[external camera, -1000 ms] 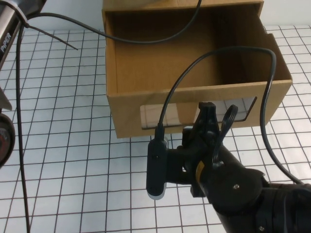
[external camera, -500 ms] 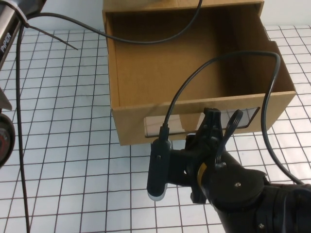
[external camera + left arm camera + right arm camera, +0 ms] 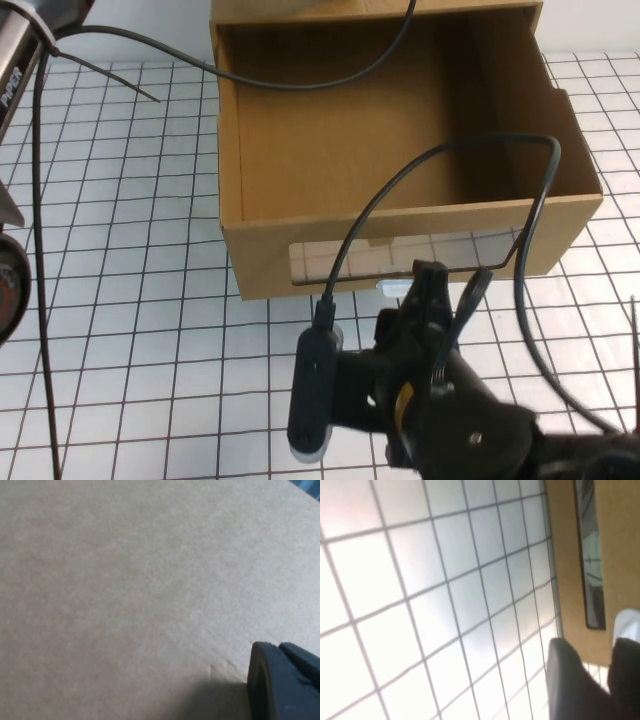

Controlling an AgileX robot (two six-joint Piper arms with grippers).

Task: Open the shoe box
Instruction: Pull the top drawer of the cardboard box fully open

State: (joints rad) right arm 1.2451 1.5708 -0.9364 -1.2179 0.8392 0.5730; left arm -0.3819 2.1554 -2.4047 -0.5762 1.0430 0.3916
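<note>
Right end effector [image 3: 455, 276] backed, released, off empty shoe box [image 3: 350, 140]; left end effector [image 3: 282, 680], unclear, against cardboard [image 3: 125, 580]

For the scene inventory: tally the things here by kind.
Cardboard shoe box, open: 1
Grid-patterned table: 1
Grippers: 2 (left gripper close against cardboard; right gripper open, just before the box's front wall)
Total: 4

I see white tabletop [image 3: 130, 300] w/ thin dark grid lines, showing along left side, near edge & far-right corner.
</note>
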